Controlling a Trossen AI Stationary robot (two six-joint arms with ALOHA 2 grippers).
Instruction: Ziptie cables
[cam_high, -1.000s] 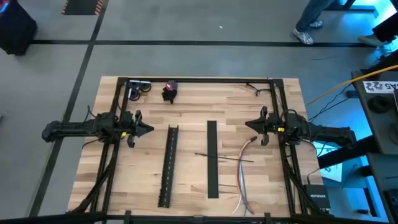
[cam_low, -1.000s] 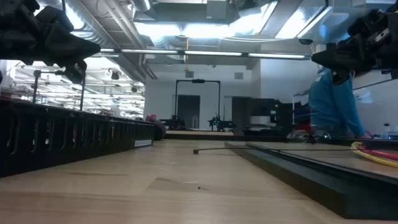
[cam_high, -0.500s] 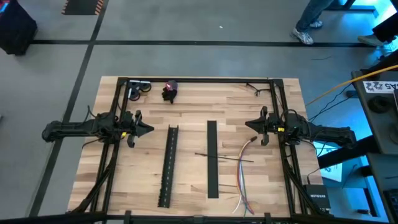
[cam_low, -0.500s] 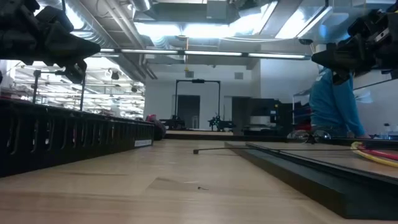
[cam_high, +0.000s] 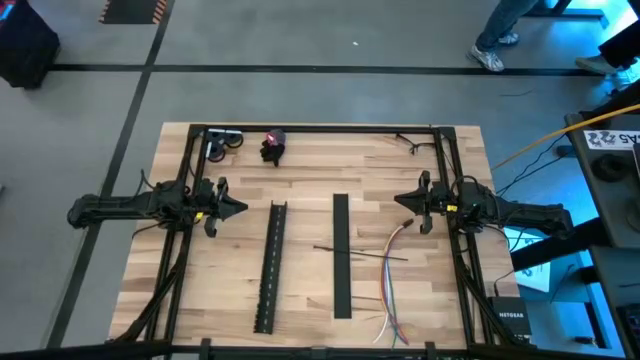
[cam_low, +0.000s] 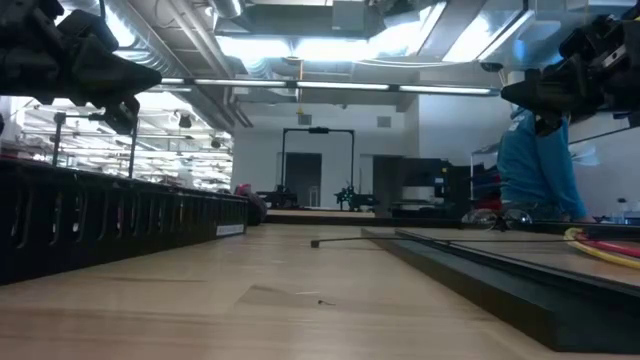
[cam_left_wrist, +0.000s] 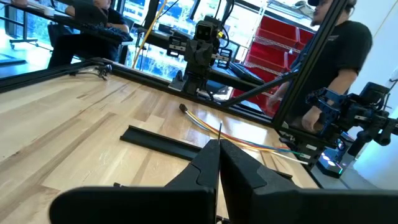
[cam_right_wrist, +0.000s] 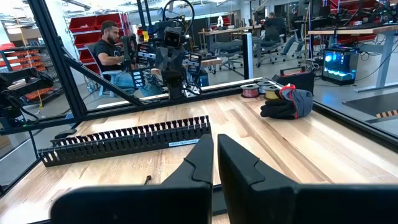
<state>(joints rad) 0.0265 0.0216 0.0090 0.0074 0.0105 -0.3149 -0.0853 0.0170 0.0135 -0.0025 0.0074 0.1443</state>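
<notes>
The cables (cam_high: 388, 285), a loose bundle of thin red, white, blue and grey wires, lie on the wooden table at the near right and also show in the left wrist view (cam_left_wrist: 249, 140). One thin dark ziptie (cam_high: 360, 252) lies across the flat black strip (cam_high: 341, 255). My left gripper (cam_high: 241, 207) hangs shut over the table's left side, pointing level toward the middle. My right gripper (cam_high: 401, 200) hangs shut over the right side, just beyond the cables' far end, facing the left one. Neither touches anything.
A long black slotted channel (cam_high: 270, 265) lies left of the flat strip. A dark glove (cam_high: 272, 148) and tape rolls (cam_high: 225, 140) sit at the far edge. The black frame (cam_high: 310, 129) runs around the table. A person (cam_left_wrist: 336, 56) stands beside the table's right side.
</notes>
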